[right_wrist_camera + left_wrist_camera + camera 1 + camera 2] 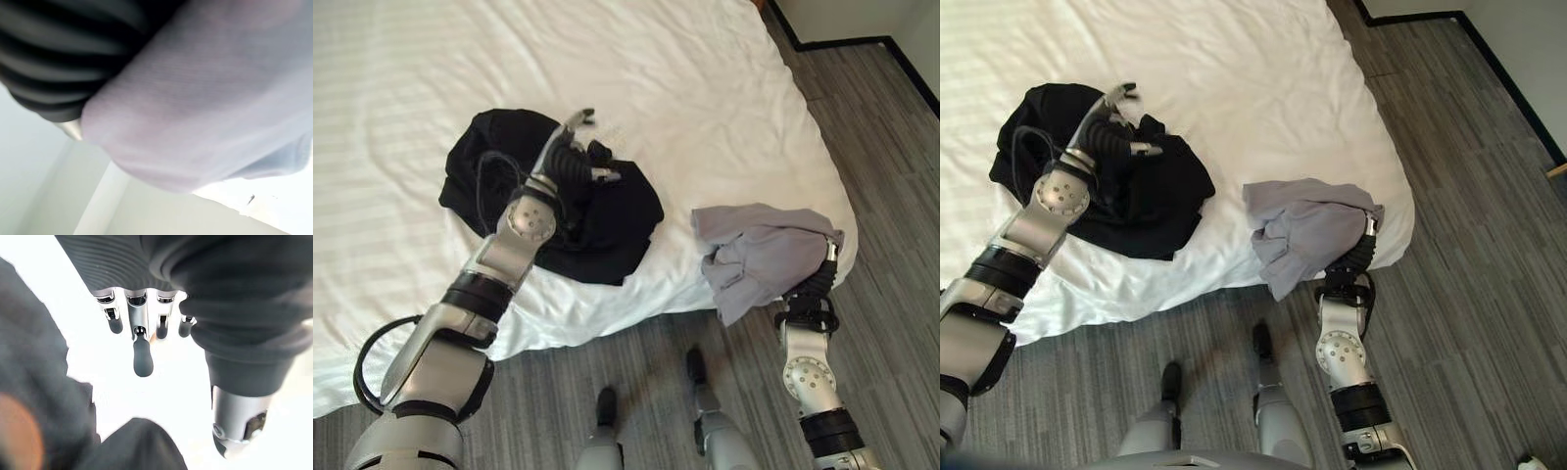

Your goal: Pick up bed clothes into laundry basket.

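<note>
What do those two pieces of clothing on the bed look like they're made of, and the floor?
The black garment looks like soft matte knit, lying in loose folds. The grey garment seems a thin light cloth that creases easily and drapes over the bed's edge. The floor looks like grey wood-look planks, perhaps vinyl or laminate, judging by the streaked strips.

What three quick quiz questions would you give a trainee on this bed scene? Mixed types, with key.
1. True or false: the black garment lies on the white bed.
2. Which hand is draped by the grey garment? A) left hand B) right hand C) neither
3. Fill in: the left hand's fingers stick out sideways over the ____ garment.

Key: 1 true. 2 B; its fingers are hidden under the cloth. 3 black.
</note>
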You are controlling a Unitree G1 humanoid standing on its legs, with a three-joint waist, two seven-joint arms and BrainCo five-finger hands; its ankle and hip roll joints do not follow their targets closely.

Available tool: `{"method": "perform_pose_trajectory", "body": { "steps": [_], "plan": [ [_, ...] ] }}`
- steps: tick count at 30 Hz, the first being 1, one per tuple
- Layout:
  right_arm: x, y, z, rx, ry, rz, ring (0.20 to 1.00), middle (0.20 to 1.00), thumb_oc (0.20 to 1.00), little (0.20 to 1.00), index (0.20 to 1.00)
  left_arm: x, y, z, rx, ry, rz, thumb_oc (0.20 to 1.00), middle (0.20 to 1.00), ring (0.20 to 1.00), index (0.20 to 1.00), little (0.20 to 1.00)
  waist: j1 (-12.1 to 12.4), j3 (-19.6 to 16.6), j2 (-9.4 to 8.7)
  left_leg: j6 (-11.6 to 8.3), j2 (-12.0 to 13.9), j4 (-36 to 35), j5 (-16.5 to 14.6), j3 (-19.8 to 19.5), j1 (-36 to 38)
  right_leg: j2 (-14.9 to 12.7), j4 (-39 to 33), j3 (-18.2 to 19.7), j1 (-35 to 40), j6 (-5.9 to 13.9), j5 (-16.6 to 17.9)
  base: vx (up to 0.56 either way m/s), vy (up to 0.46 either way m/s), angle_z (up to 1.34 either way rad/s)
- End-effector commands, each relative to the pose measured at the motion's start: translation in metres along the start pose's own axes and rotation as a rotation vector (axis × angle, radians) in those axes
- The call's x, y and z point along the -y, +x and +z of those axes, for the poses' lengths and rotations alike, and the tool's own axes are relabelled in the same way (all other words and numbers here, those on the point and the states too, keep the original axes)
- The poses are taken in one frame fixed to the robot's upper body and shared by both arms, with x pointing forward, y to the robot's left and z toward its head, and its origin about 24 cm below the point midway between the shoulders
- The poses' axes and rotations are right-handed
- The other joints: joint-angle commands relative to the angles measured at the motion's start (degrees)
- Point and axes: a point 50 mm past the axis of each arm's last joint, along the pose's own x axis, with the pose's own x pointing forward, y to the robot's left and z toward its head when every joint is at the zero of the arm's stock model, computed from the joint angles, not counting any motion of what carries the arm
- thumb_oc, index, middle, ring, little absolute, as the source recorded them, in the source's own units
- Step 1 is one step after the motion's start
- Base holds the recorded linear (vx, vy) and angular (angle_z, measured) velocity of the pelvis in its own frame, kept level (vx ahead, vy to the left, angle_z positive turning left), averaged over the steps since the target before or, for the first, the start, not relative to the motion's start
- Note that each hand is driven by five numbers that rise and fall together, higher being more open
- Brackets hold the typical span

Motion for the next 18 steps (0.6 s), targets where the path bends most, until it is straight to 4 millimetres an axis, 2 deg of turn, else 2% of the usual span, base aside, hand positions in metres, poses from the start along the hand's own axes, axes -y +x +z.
{"method": "perform_pose_trajectory", "body": {
  "steps": [1, 3, 7, 10, 14, 18],
  "plan": [
    [-0.031, 0.012, 0.026, 0.092, -0.082, 0.198, 0.200, 0.200, 0.200, 0.200, 0.200, -0.046, 0.014, 0.022, 0.108, 0.183, 0.147, 1.000, 1.000, 1.000, 1.000, 1.000, -0.23, -0.16, 3.20, 0.17, 2.70, -7.07, 7.08, -6.46, -1.58, -2.72, 0.71, -1.75, 5.80, 3.96, -6.47, 0.00, 0.000, 0.00],
    [-0.029, 0.012, 0.027, 0.086, -0.089, 0.196, 0.200, 0.200, 0.200, 0.200, 0.200, -0.057, 0.016, 0.021, 0.103, 0.306, 0.176, 1.000, 1.000, 1.000, 1.000, 1.000, -0.31, 0.02, 3.16, 0.18, 2.77, -7.07, 7.14, -6.42, -1.81, -2.76, 0.71, -1.86, 5.57, 4.06, -6.36, 0.00, 0.000, -0.02],
    [-0.027, 0.011, 0.028, 0.092, -0.095, 0.193, 0.200, 0.200, 0.200, 0.200, 0.200, -0.064, 0.017, 0.015, 0.068, 0.433, 0.185, 1.000, 1.000, 1.000, 1.000, 1.000, -0.27, 0.26, 3.04, 0.20, 2.82, -7.07, 7.14, -6.46, -1.95, -2.80, 0.71, -1.93, 5.48, 4.12, -6.32, 0.00, -0.001, 0.02],
    [-0.026, 0.012, 0.031, 0.099, -0.104, 0.191, 0.200, 0.200, 0.200, 0.200, 0.200, -0.067, 0.013, 0.012, 0.058, 0.477, 0.182, 1.000, 1.000, 1.000, 1.000, 1.000, -0.03, 0.58, 3.03, 0.27, 2.81, -7.07, 7.19, -6.53, -2.06, -2.75, 0.71, -1.89, 5.44, 4.06, -6.34, 0.00, 0.000, 0.00],
    [-0.025, 0.011, 0.030, 0.090, -0.100, 0.185, 0.200, 0.200, 0.200, 0.200, 0.200, -0.070, 0.008, -0.005, -0.011, 0.601, 0.175, 1.000, 1.000, 1.000, 1.000, 1.000, 0.22, 0.68, 2.88, 0.29, 2.84, -7.07, 7.17, -6.36, -2.04, -2.73, 0.71, -1.89, 5.56, 4.02, -6.47, 0.00, 0.000, 0.00],
    [-0.026, 0.012, 0.029, 0.087, -0.095, 0.196, 0.200, 0.200, 0.200, 0.200, 0.200, -0.070, 0.007, -0.014, -0.057, 0.669, 0.151, 1.000, 1.000, 1.000, 1.000, 1.000, 0.40, 0.90, 2.89, 0.26, 2.96, -7.07, 7.13, -6.36, -2.05, -2.63, 0.71, -1.99, 5.56, 4.01, -6.54, 0.00, 0.000, 0.00]
  ]
}}
